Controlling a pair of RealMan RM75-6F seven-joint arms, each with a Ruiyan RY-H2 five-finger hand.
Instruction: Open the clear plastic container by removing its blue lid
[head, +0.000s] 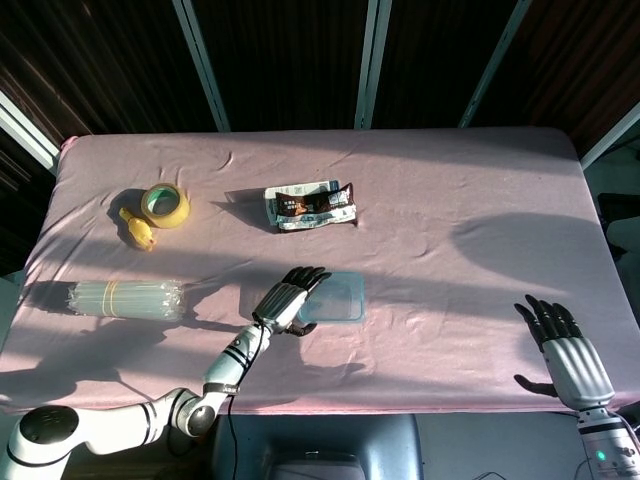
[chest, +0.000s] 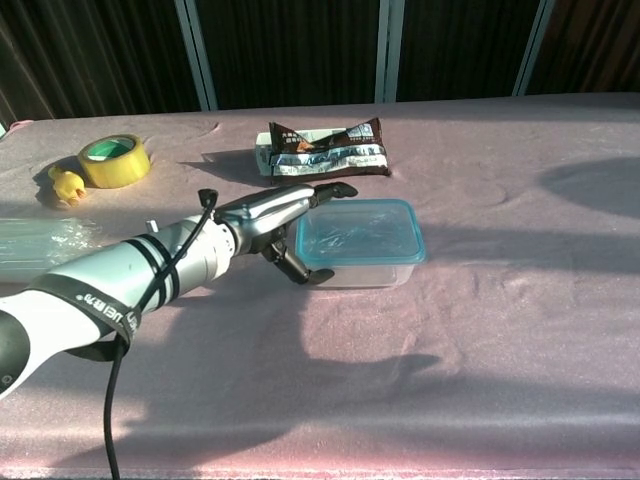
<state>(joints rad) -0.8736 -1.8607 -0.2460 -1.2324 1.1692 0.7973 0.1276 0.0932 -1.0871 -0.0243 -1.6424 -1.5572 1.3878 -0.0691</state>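
Right robot hand (head: 560, 350): at the near right edge of the worktop (head: 450, 200), palm raised, fingers spread apart, holding nothing. Head view only; well apart from every object.

Left robot hand (chest: 285, 225): reaches in from the near left, forearm low over the pink cloth. Fingers extended and apart, lying along the left side of the clear plastic container (chest: 358, 250); thumb below, at the container's near-left corner. Fingertips (chest: 340, 189) sit at the far-left corner of the blue lid (chest: 358, 232). Whether the fingers actually touch the lid or container wall cannot be told from either view. Nothing is clamped in this hand.

Container: near the middle of the worktop, slightly left of centre, upright, flat on the cloth. Blue lid on, rim seated all round as far as visible. Partly in a band of shadow.

Left of the hand, near the left edge: a bundle of clear tubes (head: 125, 298) lying on its side, banded with yellow.

Farther back, beyond the container: a dark snack wrapper (chest: 325, 147) lying flat, a pale box partly under it.

Far left: yellow tape roll (chest: 113, 160) with a green core, lying flat. Small yellow duck toy (chest: 65, 184) just beside it on the near-left side.

Behind the worktop: dark panels with pale metal uprights.
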